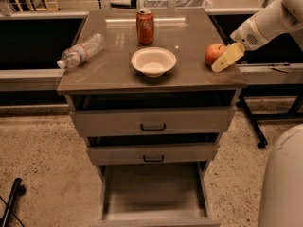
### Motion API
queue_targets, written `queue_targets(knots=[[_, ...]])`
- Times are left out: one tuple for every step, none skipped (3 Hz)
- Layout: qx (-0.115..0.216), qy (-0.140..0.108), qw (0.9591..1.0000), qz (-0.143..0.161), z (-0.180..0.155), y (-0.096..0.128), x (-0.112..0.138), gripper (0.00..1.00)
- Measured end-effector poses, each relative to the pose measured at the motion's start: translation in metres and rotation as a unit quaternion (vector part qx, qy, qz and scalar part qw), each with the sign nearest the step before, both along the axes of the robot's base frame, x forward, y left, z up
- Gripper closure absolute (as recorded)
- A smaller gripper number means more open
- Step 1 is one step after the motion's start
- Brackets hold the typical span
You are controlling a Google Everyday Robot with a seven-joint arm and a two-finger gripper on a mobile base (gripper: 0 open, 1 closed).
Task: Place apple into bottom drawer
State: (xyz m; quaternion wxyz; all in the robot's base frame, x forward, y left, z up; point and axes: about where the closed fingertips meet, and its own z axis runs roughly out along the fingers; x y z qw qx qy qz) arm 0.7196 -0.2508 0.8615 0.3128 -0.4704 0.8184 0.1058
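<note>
At right edge of worktop (109, 72): apple (214, 54), with gripper (222, 60) just beside it on the right. Cannot tell whether open or closed. Nearest, lowest: bottom drawer (154, 190), pulled out.

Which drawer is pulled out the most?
The bottom drawer, its whole floor showing; the top drawer and middle drawer barely stick out. The gripper is up beside the apple.

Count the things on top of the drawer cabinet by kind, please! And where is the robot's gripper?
Apple: 1
Soda can: 1
White bowl: 1
Plastic water bottle: 1
Total: 4
The gripper is close beside the apple.
</note>
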Motion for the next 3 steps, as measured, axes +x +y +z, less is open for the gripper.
queue_targets(knots=[[0.057,0.007,0.9984,-0.002,-0.021,0.015,0.016,0.26],[0.089,0.012,0.996,-0.005,-0.032,0.019,0.022,0.5],[0.14,-0.009,0.9895,0.034,-0.02,0.026,0.011,0.73]])
